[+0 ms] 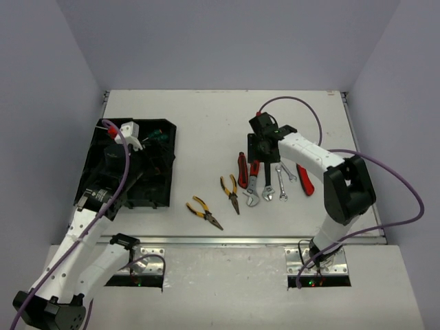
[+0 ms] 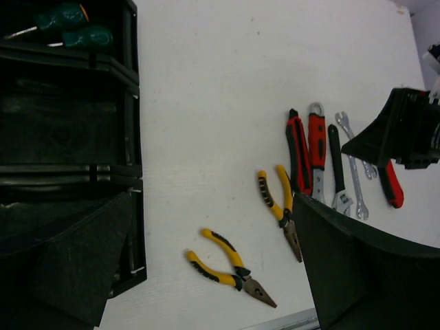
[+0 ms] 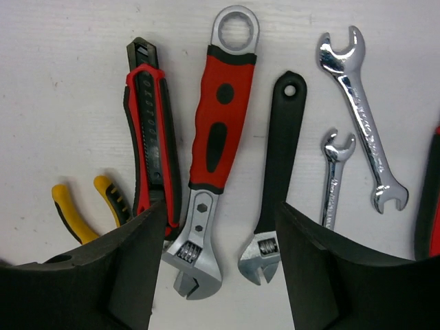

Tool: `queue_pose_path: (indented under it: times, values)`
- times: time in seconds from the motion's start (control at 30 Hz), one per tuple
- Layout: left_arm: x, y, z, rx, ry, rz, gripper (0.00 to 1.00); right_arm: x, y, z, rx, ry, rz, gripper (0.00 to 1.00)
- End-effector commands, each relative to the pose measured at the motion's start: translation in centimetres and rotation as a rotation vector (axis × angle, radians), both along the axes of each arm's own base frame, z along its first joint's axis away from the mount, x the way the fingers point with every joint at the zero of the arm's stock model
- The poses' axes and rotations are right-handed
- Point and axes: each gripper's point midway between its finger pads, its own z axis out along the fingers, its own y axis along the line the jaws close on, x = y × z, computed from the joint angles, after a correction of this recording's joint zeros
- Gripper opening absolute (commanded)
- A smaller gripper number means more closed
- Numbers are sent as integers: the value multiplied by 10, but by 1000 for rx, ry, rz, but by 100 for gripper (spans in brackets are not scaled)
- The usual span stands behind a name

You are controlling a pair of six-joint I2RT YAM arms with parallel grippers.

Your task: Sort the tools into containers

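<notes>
The black plastic organizer tray (image 1: pixel 155 192) sits at 9 o'clock on the white table (image 1: pixel 206 117). Two green-handled screwdrivers (image 2: pixel 74 24) lie in its far compartment, at the tray's 1 o'clock corner. The left gripper (image 2: pixel 212 199) hangs over the tray, its jaws wide apart and holding nothing.

The remaining tools lie loose on the table, towards 3 o'clock from the tray. Two yellow-handled pliers are closest to it: one pair (image 1: pixel 204 212) at the tray's 4 o'clock, the other pair (image 1: pixel 230 194) just beyond, noses pointing towards 5 o'clock.

Next comes a tight row, handles towards 12 o'clock:
- red-and-black cutters (image 3: pixel 152 130)
- a red-handled adjustable wrench (image 3: pixel 216 130) with a ring end
- a black-handled adjustable wrench (image 3: pixel 280 151)
- a short silver open-end wrench (image 3: pixel 333 175)
- a longer silver open-end wrench (image 3: pixel 361 113)
- a red-handled tool (image 1: pixel 304 179) at the 3 o'clock end, of a type I cannot make out

The right gripper (image 3: pixel 220 206) hovers above this row, jaws spread wide and empty. In its wrist view, its fingers (image 3: pixel 117 275) frame the heads of both adjustable wrenches.
</notes>
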Motion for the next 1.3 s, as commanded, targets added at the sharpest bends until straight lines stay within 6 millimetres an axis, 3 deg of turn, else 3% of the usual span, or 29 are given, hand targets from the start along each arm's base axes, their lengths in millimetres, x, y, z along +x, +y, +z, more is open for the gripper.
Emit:
queue_pose_path:
  times: [0.0, 0.13, 0.23, 0.3, 0.57, 0.77, 0.87, 0.97, 1.13, 1.17, 1.27]
  values:
    - [-8, -3, -1, 33, -33, -64, 100, 21, 32, 4, 79, 11, 46, 64]
    - [-5, -6, -8, 39, -1, -81, 100, 37, 57, -13, 80, 52, 63, 63]
    - [-5, -7, -8, 34, -6, -91, 100, 37, 64, -33, 25, 97, 79, 63]
    - [-5, -7, -8, 33, -10, -91, 100, 43, 68, -35, 14, 98, 80, 63]
    - [-5, -8, -9, 31, -10, -95, 100, 35, 56, -78, -70, 177, 57, 48]
    - [-5, -9, -11, 29, -3, -100, 100, 22, 51, -95, -76, 215, 48, 48]
    - [-5, -10, -11, 26, 0, -104, 100, 19, 55, -96, -49, 225, 69, 32]
    - [-5, -15, -9, 3, 6, -114, 100, 26, 59, -82, -25, 175, 82, 9]
    - [-9, -48, -2, -198, 4, -216, 100, 44, 70, -16, -11, -35, 144, 2]
    - [-15, -62, -3, -280, 17, -275, 100, 40, 76, 12, 0, -112, 177, 0]
    - [-16, -85, 21, -434, -98, -388, 100, 27, 94, 53, -16, -295, 261, 0]
